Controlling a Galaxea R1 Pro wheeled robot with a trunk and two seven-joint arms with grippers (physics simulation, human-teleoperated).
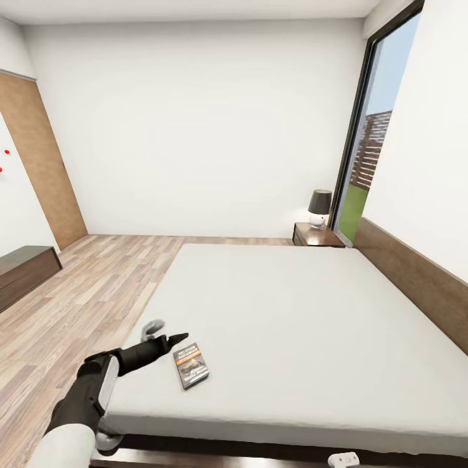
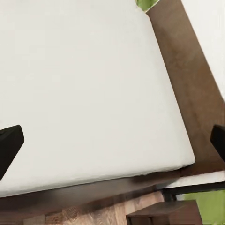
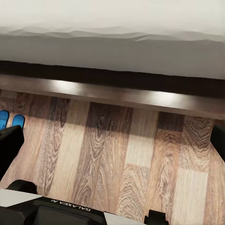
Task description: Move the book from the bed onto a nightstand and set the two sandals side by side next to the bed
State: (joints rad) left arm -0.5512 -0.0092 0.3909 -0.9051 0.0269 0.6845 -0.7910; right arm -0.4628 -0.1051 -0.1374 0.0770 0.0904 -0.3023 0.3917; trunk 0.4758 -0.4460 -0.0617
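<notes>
Book (image 1: 191, 366) beside spread left jaws (image 1: 162, 335); sandals (image 3: 10, 120) edge-cropped (right jaws spread too).

One bed (image 1: 292, 325), one book (image 1: 191, 366), one nightstand (image 1: 315, 235), one lamp (image 1: 318, 207), two sandals (image 3: 10, 120).

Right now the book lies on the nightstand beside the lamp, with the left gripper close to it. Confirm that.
Not quite. In the head view the book lies on the bed, near its foot corner, not on the nightstand beside the lamp. The left gripper is indeed close to it.
</notes>
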